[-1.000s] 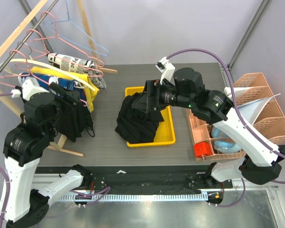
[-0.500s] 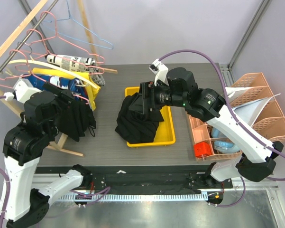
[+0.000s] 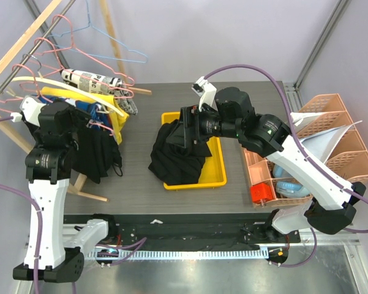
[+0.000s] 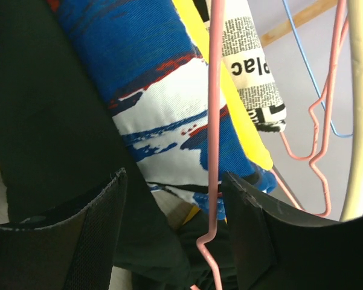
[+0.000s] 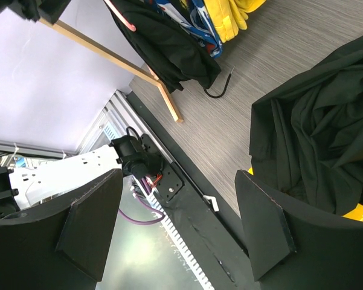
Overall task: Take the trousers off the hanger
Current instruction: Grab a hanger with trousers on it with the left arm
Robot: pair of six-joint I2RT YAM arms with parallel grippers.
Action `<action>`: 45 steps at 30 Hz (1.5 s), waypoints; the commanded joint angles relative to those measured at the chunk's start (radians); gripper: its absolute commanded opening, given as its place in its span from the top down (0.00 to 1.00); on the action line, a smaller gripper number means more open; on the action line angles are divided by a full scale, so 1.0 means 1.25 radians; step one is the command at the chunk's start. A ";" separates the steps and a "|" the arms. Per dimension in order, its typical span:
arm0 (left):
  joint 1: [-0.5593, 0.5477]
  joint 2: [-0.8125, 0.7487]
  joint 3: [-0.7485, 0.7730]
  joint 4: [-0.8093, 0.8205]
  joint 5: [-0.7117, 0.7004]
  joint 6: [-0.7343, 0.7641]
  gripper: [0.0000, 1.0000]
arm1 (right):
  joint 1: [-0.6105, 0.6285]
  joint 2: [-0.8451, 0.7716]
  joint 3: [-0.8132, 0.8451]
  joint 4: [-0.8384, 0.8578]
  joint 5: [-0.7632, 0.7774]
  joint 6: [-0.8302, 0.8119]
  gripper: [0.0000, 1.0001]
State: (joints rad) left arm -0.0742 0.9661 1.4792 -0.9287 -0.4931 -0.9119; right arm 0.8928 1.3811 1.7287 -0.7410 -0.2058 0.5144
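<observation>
Two arms share a grey counter (image 3: 141, 184), here described from the overhead view. At 9 o'clock a wooden rack (image 3: 24, 41) carries several hung garments. Among them are the black trousers (image 3: 98, 156), draped over a pink hanger (image 4: 212, 121) and falling toward the counter beside a blue-and-white garment (image 4: 163, 109). At the centre, a yellow tray (image 3: 217, 174) holds a heaped black garment (image 3: 177, 156).

The left gripper (image 4: 175, 232) is at the rack with its jaws wide apart and nothing clamped. In its wrist view the hanger's wire runs between the jaws and the trousers fill the 9 o'clock side, but you cannot tell whether the wire is level with the jaws. The right gripper (image 5: 175, 223) hovers over the tray, spread wide and empty.

Expect the trousers to be light, soft and limp, sagging wherever they are unsupported and dragging on the wire. The hanger looks thin and free to swing, so it will probably follow any pull. Pinch a thick fold of cloth just below the bar, never the wire, and draw it off sideways.
</observation>
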 commanded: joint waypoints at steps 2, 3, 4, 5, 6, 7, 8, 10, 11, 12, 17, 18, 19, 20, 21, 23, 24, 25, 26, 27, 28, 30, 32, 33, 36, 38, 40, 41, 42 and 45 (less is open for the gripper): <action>0.045 -0.003 -0.003 0.101 0.081 0.003 0.37 | 0.001 -0.009 -0.001 0.031 -0.010 -0.015 0.20; 0.056 -0.005 -0.006 0.106 0.085 0.001 0.42 | 0.001 -0.008 0.000 0.032 -0.007 -0.016 0.20; 0.056 -0.006 -0.010 0.111 0.090 -0.002 0.44 | 0.001 -0.007 0.001 0.032 -0.007 -0.020 0.19; 0.056 -0.006 -0.015 0.119 0.096 -0.003 0.46 | 0.001 -0.005 0.001 0.032 -0.006 -0.020 0.20; 0.081 -0.010 -0.015 0.123 0.095 -0.004 0.53 | 0.001 -0.007 0.001 0.032 -0.006 -0.021 0.20; 0.084 -0.008 -0.017 0.127 0.096 -0.006 0.56 | 0.001 -0.007 0.001 0.032 -0.005 -0.023 0.19; 0.085 -0.008 -0.015 0.126 0.095 -0.006 0.59 | 0.001 -0.008 0.001 0.032 -0.005 -0.023 0.19; 0.094 -0.001 -0.013 0.122 0.095 -0.006 0.61 | 0.001 -0.007 -0.002 0.032 -0.003 -0.023 0.19; 0.095 -0.001 -0.014 0.127 0.096 -0.007 0.62 | 0.001 -0.008 -0.002 0.032 -0.003 -0.024 0.19; 0.101 -0.002 -0.022 0.133 0.100 -0.008 0.62 | 0.000 -0.007 -0.004 0.032 -0.005 -0.024 0.20; 0.107 -0.029 -0.055 0.218 0.100 0.021 0.77 | 0.000 0.000 -0.001 0.032 -0.010 -0.030 0.20; 0.108 -0.039 -0.068 0.230 0.093 0.029 0.80 | 0.001 0.003 0.001 0.032 -0.012 -0.034 0.19; 0.108 -0.061 -0.078 0.252 0.086 0.035 0.83 | 0.001 0.007 0.004 0.032 -0.014 -0.036 0.19; 0.108 -0.073 -0.087 0.267 0.082 0.051 0.89 | 0.001 0.009 0.010 0.032 -0.016 -0.037 0.20; 0.108 -0.083 -0.101 0.283 0.075 0.064 0.92 | 0.001 0.018 0.015 0.031 -0.017 -0.037 0.19; 0.108 -0.114 -0.132 0.329 0.069 0.101 1.00 | 0.001 0.028 0.032 0.031 -0.026 -0.036 0.19; 0.108 -0.122 -0.139 0.344 0.069 0.113 1.00 | 0.001 0.033 0.038 0.031 -0.029 -0.034 0.19; 0.108 -0.135 -0.148 0.365 0.074 0.123 1.00 | 0.001 0.042 0.044 0.032 -0.033 -0.031 0.20; 0.108 -0.137 -0.146 0.369 0.074 0.135 1.00 | 0.001 0.047 0.054 0.032 -0.041 -0.029 0.20; 0.108 -0.141 -0.144 0.370 0.075 0.156 1.00 | 0.001 0.052 0.058 0.030 -0.045 -0.026 0.19; 0.108 -0.143 -0.145 0.384 0.078 0.171 1.00 | 0.001 0.061 0.063 0.031 -0.052 -0.023 0.19; 0.108 -0.153 -0.150 0.405 0.080 0.217 1.00 | 0.001 0.069 0.070 0.027 -0.066 -0.020 0.20; 0.107 -0.152 -0.150 0.447 0.082 0.264 1.00 | 0.001 0.081 0.074 0.026 -0.073 -0.013 0.19; 0.108 -0.149 -0.151 0.457 0.082 0.289 1.00 | 0.001 0.084 0.076 0.025 -0.080 -0.013 0.19; 0.107 -0.151 -0.178 0.545 0.095 0.392 1.00 | 0.001 0.098 0.085 0.021 -0.089 -0.004 0.20; 0.108 -0.154 -0.197 0.598 0.085 0.447 1.00 | 0.001 0.100 0.088 0.017 -0.091 -0.002 0.20; 0.107 -0.168 -0.230 0.651 0.095 0.486 1.00 | 0.001 0.103 0.090 0.015 -0.092 -0.002 0.20; 0.108 -0.169 -0.238 0.663 0.104 0.499 1.00 | 0.001 0.103 0.090 0.009 -0.092 -0.003 0.20; 0.108 -0.170 -0.244 0.670 0.118 0.511 1.00 | 0.001 0.104 0.090 0.005 -0.092 -0.005 0.20; 0.108 -0.185 -0.263 0.686 0.147 0.523 1.00 | 0.001 0.109 0.086 -0.001 -0.092 -0.016 0.20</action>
State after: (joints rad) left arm 0.0544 0.7742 1.1496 -0.2829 -0.3553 -0.3717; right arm 0.8928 1.5120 1.7973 -0.7414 -0.3023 0.5034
